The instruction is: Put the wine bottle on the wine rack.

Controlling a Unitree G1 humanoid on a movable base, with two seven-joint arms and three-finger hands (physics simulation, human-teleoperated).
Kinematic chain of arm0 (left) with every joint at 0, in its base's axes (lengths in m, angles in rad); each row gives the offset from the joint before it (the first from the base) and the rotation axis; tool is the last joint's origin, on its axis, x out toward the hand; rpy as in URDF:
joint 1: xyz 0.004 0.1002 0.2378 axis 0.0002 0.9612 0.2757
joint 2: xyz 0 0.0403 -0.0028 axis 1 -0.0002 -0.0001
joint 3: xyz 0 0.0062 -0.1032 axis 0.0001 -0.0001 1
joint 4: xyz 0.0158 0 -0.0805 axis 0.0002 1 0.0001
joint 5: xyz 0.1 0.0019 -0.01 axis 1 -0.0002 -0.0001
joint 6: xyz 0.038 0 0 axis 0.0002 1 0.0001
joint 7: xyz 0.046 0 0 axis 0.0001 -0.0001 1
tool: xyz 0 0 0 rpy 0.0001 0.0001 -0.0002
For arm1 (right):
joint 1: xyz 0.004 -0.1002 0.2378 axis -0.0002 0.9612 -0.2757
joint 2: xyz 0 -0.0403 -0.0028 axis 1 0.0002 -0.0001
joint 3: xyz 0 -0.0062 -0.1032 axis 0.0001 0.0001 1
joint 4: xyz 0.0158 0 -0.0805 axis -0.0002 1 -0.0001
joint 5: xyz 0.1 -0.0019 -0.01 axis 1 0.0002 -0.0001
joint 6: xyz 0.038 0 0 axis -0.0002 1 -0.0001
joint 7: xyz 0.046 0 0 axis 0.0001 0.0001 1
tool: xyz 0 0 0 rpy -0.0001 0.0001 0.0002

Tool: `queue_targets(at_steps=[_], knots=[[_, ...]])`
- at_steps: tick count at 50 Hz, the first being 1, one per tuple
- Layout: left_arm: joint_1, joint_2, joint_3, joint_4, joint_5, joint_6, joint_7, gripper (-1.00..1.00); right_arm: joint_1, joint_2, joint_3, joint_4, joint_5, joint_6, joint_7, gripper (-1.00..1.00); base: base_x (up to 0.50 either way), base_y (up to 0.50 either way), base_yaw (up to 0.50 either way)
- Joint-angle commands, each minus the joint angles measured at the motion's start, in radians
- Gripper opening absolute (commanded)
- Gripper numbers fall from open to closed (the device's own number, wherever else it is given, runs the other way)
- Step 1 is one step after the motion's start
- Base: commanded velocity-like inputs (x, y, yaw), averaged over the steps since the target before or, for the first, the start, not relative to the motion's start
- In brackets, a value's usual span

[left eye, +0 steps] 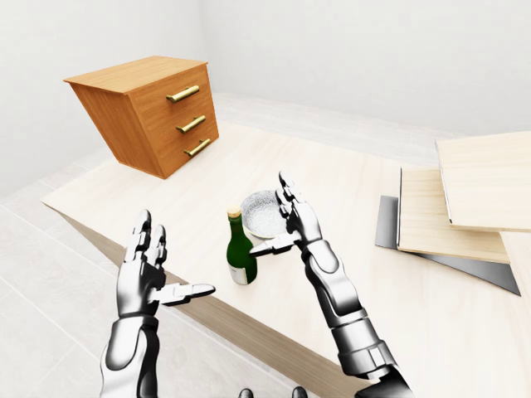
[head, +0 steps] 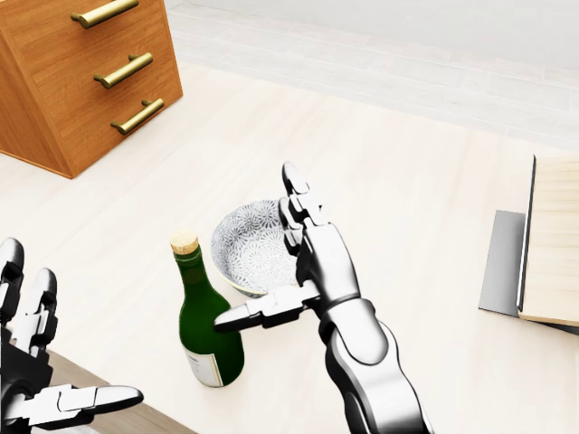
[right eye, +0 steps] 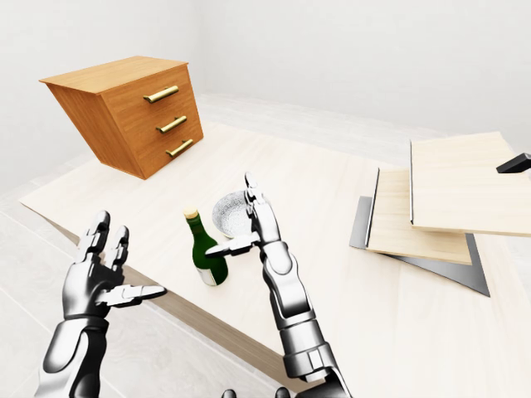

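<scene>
A green wine bottle [head: 206,326] with a cork and a white label stands upright on the pale wooden table [head: 416,217], near its lower edge. My right hand [head: 288,271] is open just right of the bottle, thumb pointing at its shoulder, fingers raised. My left hand [left eye: 153,267] is open, left of the bottle and off the table's edge. The wine rack, a stepped stack of pale wood shelves [left eye: 465,203] on a grey base, stands at the right of the left-eye view.
A patterned grey bowl [head: 251,246] sits right behind the bottle, beside my right hand. A brown three-drawer cabinet [left eye: 149,112] with brass handles stands on the table at the upper left. Tiled floor lies past the table's lower edge.
</scene>
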Motion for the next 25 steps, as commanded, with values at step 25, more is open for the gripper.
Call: queue_targets(at_steps=[25], knots=[[-0.023, 0.009, 0.033, 0.081, -0.012, 0.000, -0.010, 1.00, -0.144, 0.066, 0.016, 0.192, -0.023, -0.011, 0.036, 1.00, 0.00, 0.00, 0.00]])
